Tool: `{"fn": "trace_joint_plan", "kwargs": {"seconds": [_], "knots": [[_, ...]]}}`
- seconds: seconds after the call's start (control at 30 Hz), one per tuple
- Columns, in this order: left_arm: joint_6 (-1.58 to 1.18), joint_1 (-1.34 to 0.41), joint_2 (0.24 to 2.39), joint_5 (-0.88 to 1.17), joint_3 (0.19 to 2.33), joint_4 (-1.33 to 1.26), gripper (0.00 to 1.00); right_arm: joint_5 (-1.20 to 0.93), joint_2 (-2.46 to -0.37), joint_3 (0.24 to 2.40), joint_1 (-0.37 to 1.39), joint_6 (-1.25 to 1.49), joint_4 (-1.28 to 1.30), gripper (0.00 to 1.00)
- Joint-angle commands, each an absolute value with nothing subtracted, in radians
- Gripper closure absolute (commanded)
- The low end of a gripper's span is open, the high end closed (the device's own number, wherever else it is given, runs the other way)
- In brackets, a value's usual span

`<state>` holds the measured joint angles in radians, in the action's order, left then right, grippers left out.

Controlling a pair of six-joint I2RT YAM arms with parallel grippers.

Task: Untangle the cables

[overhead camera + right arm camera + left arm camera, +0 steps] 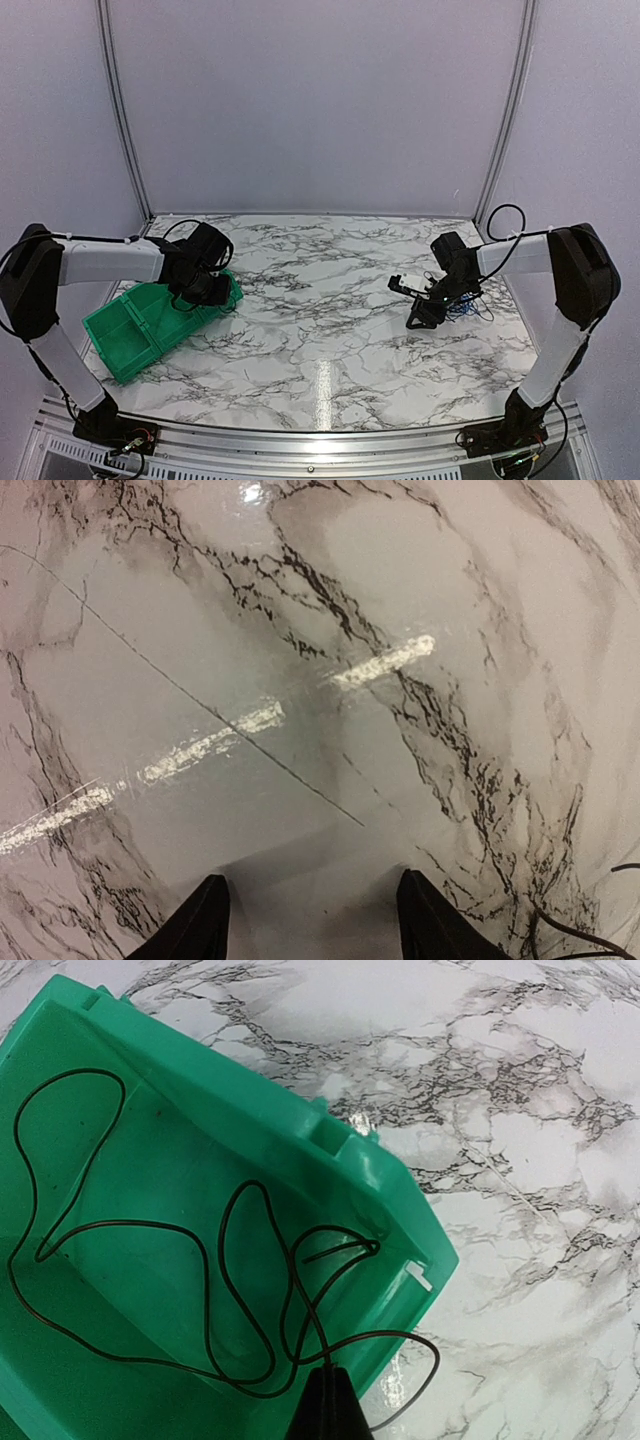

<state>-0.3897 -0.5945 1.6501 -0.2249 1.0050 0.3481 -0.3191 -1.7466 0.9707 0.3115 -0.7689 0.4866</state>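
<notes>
A thin black cable (140,1223) lies in wide loops inside the green bin (340,1140). One loop hangs over the bin's rim onto the marble. My left gripper (328,1374) is shut on this cable just above the bin's right corner. In the top view the left gripper (205,287) is over the bin (120,340) at the left. A small tangle of blue and black cables (466,305) lies at the right, beside my right gripper (411,300). In the right wrist view the right gripper (310,890) is open over bare marble, with a black cable end (575,938) at the lower right corner.
The green bin has a divider and sits tilted near the table's left edge. The marble tabletop (320,300) stretches between the two arms. White walls close the back and both sides.
</notes>
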Motion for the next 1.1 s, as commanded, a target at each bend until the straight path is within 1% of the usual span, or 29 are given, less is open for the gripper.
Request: {"fn": "trace_joint_plan", "kwargs": {"seconds": [0.0, 0.1, 0.23, 0.53, 0.67, 0.8, 0.97, 1.0, 1.07], "knots": [[-0.403, -0.594, 1.591, -0.201, 1.047, 0.406, 1.0, -0.265, -1.796, 0.947, 0.327, -0.77, 0.535, 0.42], [-0.393, -0.586, 1.574, -0.242, 1.05, 0.413, 1.0, -0.265, -1.797, 0.949, 0.326, -0.772, 0.535, 0.42], [-0.384, -0.577, 1.612, -0.265, 1.062, 0.419, 1.0, -0.265, -1.798, 0.95, 0.326, -0.772, 0.537, 0.42], [-0.359, -0.571, 1.735, -0.493, 1.11, 0.418, 1.0, -0.261, -1.789, 0.945, 0.327, -0.772, 0.535, 0.43], [-0.348, -0.571, 1.802, -0.557, 1.141, 0.417, 1.0, -0.261, -1.785, 0.944, 0.327, -0.77, 0.534, 0.43], [-0.355, -0.571, 1.831, -0.569, 1.141, 0.413, 1.0, -0.285, -1.772, 0.944, 0.327, -0.766, 0.534, 0.43], [-0.346, -0.568, 1.805, -0.55, 1.127, 0.423, 1.0, -0.351, -1.739, 0.964, 0.326, -0.738, 0.536, 0.44], [-0.351, -0.568, 1.781, -0.539, 1.126, 0.436, 0.97, -0.376, -1.72, 0.975, 0.321, -0.727, 0.542, 0.44], [-0.354, -0.568, 1.716, -0.518, 1.12, 0.455, 0.79, -0.445, -1.672, 1.008, 0.308, -0.707, 0.565, 0.44]]}}
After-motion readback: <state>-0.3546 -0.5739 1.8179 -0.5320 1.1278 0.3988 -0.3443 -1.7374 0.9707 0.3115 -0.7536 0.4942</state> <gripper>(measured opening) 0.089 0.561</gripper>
